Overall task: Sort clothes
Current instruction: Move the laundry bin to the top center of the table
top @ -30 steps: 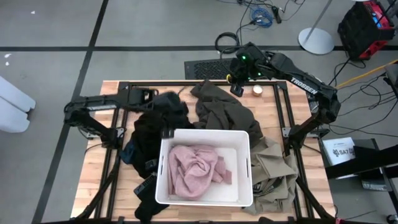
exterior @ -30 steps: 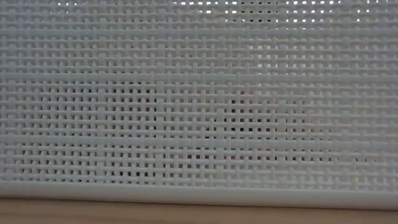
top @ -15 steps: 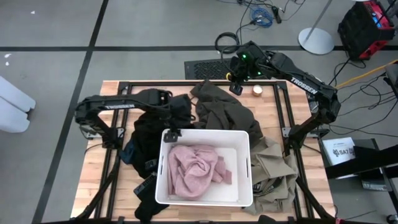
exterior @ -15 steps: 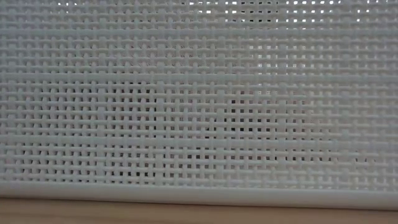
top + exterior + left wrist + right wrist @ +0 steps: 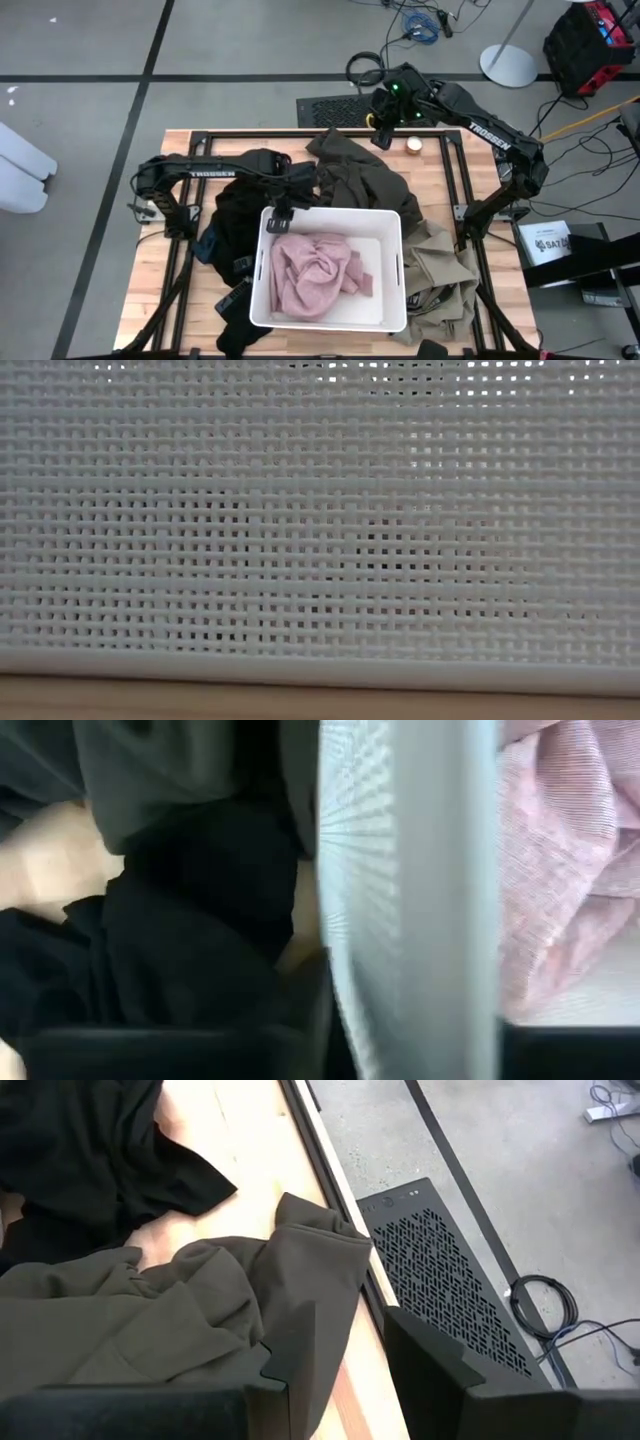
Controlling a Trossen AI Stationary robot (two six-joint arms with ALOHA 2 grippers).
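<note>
The left gripper (image 5: 277, 212) is down at the far left corner of the white bin (image 5: 395, 270), right at its rim, beside the black clothes (image 5: 232, 225) heaped against the bin's left wall. Its wrist view shows the bin wall (image 5: 410, 890) standing between the two fingers, black cloth (image 5: 190, 950) on one side and the pink garment (image 5: 560, 870) on the other, so the claw seems to straddle the rim; whether it is clenched on the rim or loose around it, I cannot tell.

The pink garment (image 5: 312, 275) lies crumpled inside the bin. The dark olive-green garment (image 5: 352, 180) is spread on the wooden table (image 5: 180, 140) behind the bin, and the khaki garment (image 5: 438, 275) lies at the bin's right side, draping toward the table's near edge.

The right gripper (image 5: 379, 138) hangs above the far edge of the table, just beyond the olive-green garment. Its two fingers (image 5: 430, 1360) stand apart with nothing between them; the olive-green cloth (image 5: 180, 1320) lies on the table below.

The low view is filled by the bin's mesh wall (image 5: 320, 540).
</note>
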